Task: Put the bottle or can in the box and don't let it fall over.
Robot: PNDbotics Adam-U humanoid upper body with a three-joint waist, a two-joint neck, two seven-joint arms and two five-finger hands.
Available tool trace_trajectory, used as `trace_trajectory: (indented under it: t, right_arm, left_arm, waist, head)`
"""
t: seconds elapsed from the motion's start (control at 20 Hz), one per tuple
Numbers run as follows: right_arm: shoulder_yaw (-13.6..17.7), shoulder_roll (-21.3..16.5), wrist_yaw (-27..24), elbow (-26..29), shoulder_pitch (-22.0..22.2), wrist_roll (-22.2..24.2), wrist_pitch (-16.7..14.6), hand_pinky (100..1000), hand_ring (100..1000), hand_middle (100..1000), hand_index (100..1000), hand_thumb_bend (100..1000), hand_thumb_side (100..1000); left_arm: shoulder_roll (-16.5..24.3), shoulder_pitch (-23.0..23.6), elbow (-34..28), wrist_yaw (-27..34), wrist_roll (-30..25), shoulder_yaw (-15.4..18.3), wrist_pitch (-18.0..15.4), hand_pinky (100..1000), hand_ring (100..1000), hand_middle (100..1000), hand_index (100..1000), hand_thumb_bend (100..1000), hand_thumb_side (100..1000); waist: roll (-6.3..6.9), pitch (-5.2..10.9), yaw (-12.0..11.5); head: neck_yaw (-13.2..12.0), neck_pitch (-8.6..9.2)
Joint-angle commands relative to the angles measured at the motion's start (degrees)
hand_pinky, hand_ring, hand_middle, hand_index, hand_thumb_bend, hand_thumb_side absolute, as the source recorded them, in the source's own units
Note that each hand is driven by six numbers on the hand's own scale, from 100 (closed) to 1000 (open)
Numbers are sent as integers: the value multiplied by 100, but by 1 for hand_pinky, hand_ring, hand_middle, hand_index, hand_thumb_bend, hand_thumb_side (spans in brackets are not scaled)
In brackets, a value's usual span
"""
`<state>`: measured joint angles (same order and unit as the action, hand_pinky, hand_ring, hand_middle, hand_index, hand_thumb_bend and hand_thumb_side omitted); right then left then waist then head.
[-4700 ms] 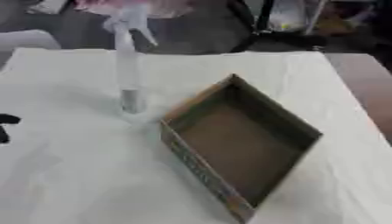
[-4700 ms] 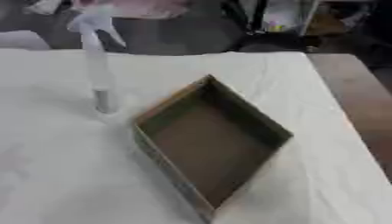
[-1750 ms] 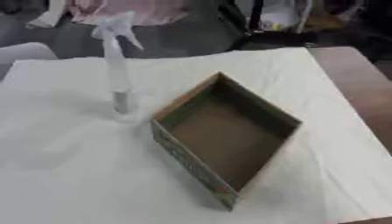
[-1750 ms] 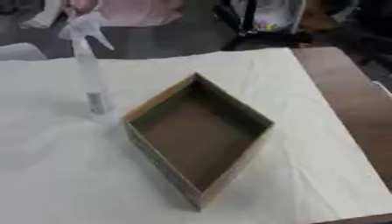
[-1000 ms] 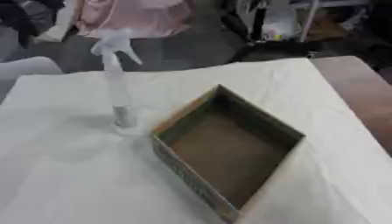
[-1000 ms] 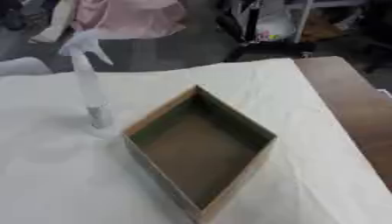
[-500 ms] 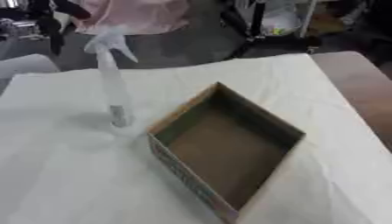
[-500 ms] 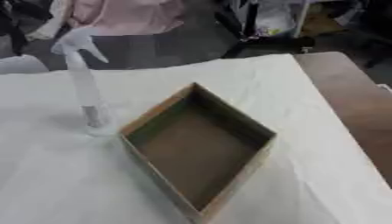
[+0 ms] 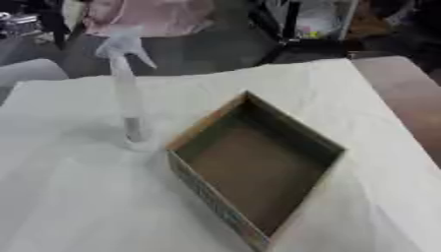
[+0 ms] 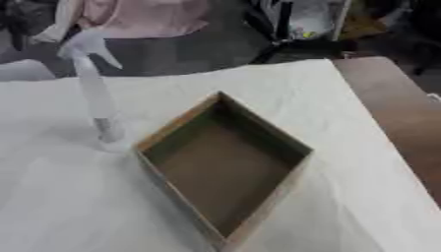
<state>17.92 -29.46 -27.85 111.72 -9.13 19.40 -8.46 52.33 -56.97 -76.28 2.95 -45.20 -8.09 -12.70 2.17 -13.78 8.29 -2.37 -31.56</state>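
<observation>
No readable text, a printed strip on the box [image 9: 209, 197] outer side, too blurred to read

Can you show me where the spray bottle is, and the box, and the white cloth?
spray bottle [image 9: 127, 98]: left eye view, on its clear body.
box [image 9: 198, 183]: left eye view, on its near outer wall.
white cloth [image 10: 78, 206]: right eye view, on a bare part left of the box.

Little of the robot's body shows: its black left hand comes into the left eye view at the top left, so the rest of its looks cannot be told.
</observation>
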Motion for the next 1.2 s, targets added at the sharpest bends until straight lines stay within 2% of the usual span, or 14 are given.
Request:
trace_trajectory:
  t: [0.05,0.15,0.25,0.3,0.4,0.45,0.5,0.55,0.65,0.75,0.95,1.2]
  right_arm:
    - [28,-89,46,21,-55,31,-2,1000,1000,1000,981,100,446]
    - [28,-78,55,18,-64,41,10,1000,1000,1000,981,100,450]
    - [30,-66,66,17,-73,50,22,1000,1000,1000,981,100,453]
    - [30,-61,71,17,-78,54,26,1000,1000,1000,981,100,454]
    - [32,-53,81,19,-90,58,30,1000,1000,1000,981,100,455]
    - [33,-51,84,20,-94,59,30,1000,1000,1000,981,100,455]
    - [33,-49,86,21,-98,59,29,1000,1000,1000,981,100,455]
    - [33,-47,88,23,-103,60,28,1000,1000,1000,981,100,456]
    - [32,-40,93,23,-114,64,28,1000,1000,1000,981,100,459]
    - [31,-30,101,20,-122,70,32,1000,1000,1000,981,100,462]
    - [28,-25,108,18,-136,81,31,1000,1000,1000,981,100,460]
    - [12,-20,107,9,-154,104,34,1000,1000,1000,980,100,462]
  left_arm:
    - [172,-137,-29,62,179,141,15,887,613,1000,1000,100,803]
    - [176,-138,-34,53,237,163,21,906,617,1000,1000,100,784]
    - [167,-118,-54,20,235,145,1,941,659,1000,1000,204,768]
    - [158,-107,-60,-16,199,129,-7,951,671,1000,1000,226,765]
    - [128,-104,-52,-90,133,117,-9,974,703,1000,1000,273,835]
    - [114,-107,-43,-119,110,111,-1,998,738,1000,1000,415,891]
    - [102,-111,-37,-138,93,105,12,1000,768,1000,1000,505,926]
    - [89,-116,-29,-140,87,102,35,1000,805,1000,1000,698,1000]
    - [73,-130,-9,-155,129,104,116,1000,825,1000,1000,803,1000]
    - [64,-136,-15,-217,234,103,201,1000,831,1000,1000,863,1000]
    - [57,-128,-54,-329,373,77,286,1000,848,1000,1000,866,1000]
    - [45,-147,-84,-409,385,73,238,1000,820,1000,1000,731,1000]
  waist:
    - [6,53,6]
    - [20,37,11]
    - [33,15,24]
    - [38,3,34]
    - [45,-21,56]
    - [47,-31,68]
    - [49,-41,80]
    - [51,-52,92]
    - [56,-73,113]
    - [60,-92,131]
    - [59,-113,156]
    - [57,-125,170]
  head:
    - [-5,61]
    - [-3,63]
    - [-5,74]
    - [-8,82]
    - [-16,103]
    - [-20,117]
    - [-26,130]
    - [-33,141]
    - [-45,152]
    - [-49,164]
    - [-47,183]
    - [-53,254]
